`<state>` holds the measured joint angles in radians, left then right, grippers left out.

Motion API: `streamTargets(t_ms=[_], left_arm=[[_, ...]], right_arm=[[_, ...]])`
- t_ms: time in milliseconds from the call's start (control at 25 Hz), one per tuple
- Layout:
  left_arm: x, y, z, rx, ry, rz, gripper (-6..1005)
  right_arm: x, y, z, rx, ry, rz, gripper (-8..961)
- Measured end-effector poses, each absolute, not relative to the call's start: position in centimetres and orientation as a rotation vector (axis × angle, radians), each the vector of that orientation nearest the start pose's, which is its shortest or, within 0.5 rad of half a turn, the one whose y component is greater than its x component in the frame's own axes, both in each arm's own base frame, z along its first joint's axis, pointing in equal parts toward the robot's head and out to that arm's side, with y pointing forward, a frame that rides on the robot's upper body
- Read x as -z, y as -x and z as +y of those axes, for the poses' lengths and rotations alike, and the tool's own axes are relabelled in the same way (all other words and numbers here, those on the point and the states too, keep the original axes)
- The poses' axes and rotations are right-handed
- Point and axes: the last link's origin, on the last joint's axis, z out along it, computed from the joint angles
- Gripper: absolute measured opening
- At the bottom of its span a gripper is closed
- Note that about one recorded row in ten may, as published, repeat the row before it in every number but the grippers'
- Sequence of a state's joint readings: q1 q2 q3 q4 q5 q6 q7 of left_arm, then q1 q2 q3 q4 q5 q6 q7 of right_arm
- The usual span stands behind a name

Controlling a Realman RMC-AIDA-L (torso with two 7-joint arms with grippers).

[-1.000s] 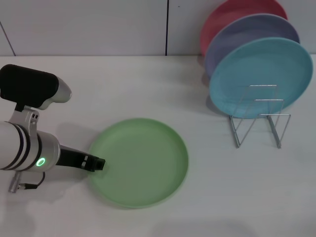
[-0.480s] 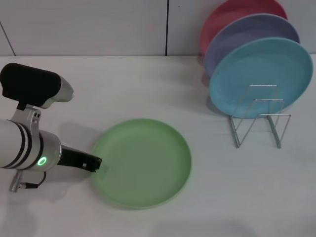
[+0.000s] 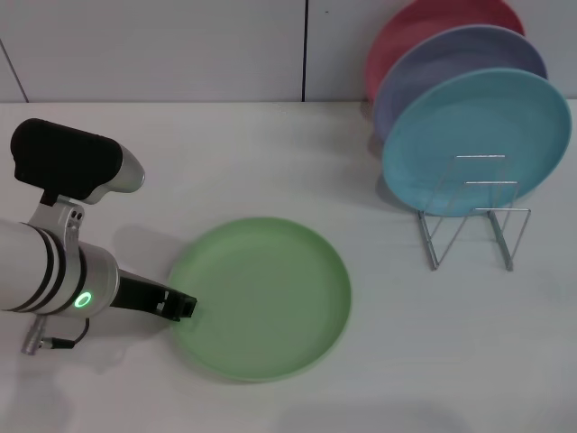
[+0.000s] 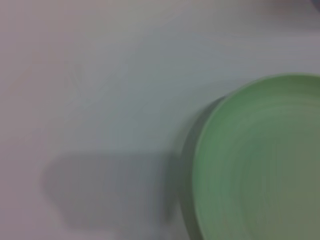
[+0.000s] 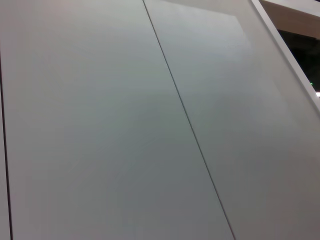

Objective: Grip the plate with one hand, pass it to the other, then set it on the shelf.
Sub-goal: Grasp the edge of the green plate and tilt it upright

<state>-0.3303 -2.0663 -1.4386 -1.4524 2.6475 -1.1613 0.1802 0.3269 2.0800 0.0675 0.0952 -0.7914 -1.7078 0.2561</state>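
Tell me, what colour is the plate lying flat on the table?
Light green, clearest in the head view.

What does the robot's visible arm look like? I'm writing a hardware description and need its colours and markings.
The left arm is a silver-white cylinder with black bands and a glowing green ring light. A bulky black housing sits on a silver joint above it. A thin cable with a plug loops beneath. Its left gripper is slim and black. The right arm is not in view.

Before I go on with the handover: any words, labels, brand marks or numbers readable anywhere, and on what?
None: no readable text in any view.
Green plate: plain.
Blue plate, lavender plate, pink plate: plain.
Wire rack: no tag.
Left gripper, at the green plate's edge: no marking; only the arm's green ring light.
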Motion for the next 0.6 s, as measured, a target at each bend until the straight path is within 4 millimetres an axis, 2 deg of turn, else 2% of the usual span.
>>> streamTargets(t_ms=[320,600], left_arm=[[3.50,21.45,32.83,-0.275,2.281,-1.143,399],[3.47,21.51,32.82,-0.275,2.278,-1.147,401]], right_arm=[[-9.55,-38.66,23.03,-0.818,0.711,0.430,786],[-9.55,-38.63,23.03,-0.819,0.711,0.429,786]])
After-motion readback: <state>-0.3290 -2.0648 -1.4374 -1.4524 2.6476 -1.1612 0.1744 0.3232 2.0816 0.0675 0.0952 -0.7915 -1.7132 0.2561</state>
